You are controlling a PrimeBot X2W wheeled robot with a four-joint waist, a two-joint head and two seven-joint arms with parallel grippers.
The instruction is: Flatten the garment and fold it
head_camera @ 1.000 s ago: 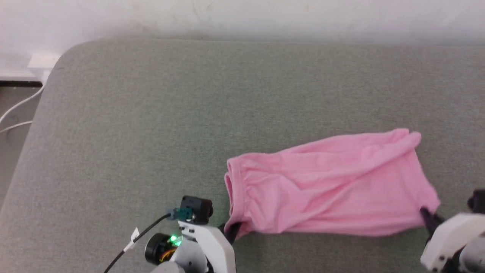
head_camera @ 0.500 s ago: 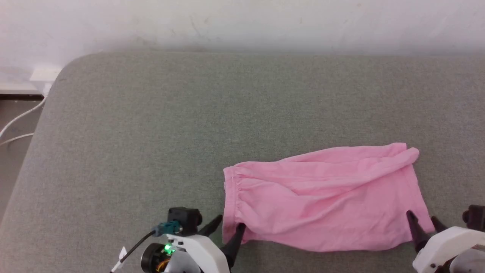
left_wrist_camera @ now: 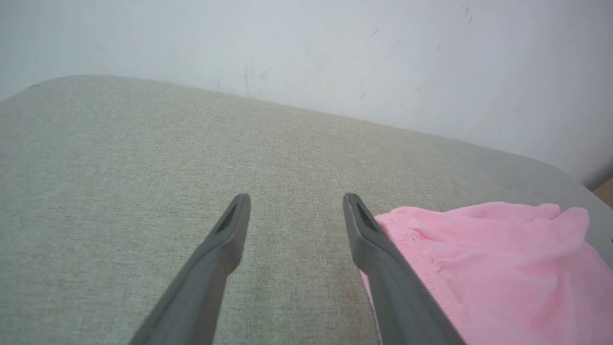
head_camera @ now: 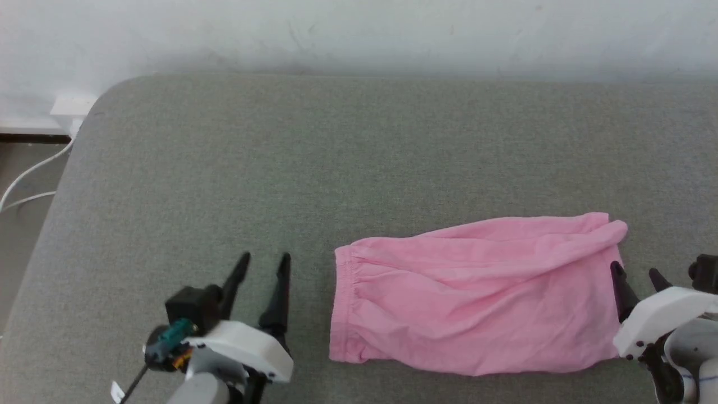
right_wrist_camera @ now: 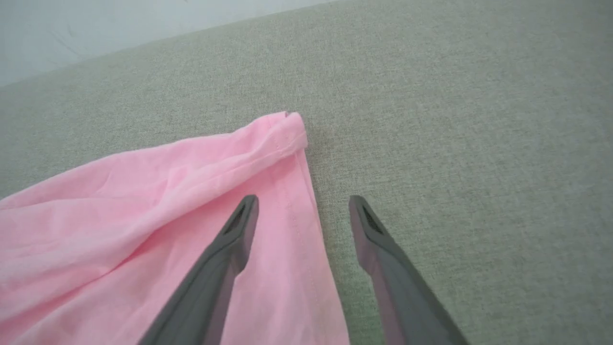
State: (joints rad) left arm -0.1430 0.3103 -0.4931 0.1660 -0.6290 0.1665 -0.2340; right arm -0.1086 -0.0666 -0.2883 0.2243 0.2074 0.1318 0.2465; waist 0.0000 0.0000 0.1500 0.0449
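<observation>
Plain light pink thin-cloth garment (head_camera: pixel 477 297) lies creased on grey fabric worktop (head_camera: pixel 280 168), right of centre. Your left gripper (head_camera: pixel 263 259) and right gripper (head_camera: pixel 634 270): both spread wide, empty. Cloth likely light, limp; pinch waistband and hem corners.

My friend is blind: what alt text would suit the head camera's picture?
A wrinkled light pink garment lies on a grey-green upholstered surface against a white wall. The left gripper stands open beside the garment's gathered end, apart from it; the right gripper is open at the opposite end.
</observation>
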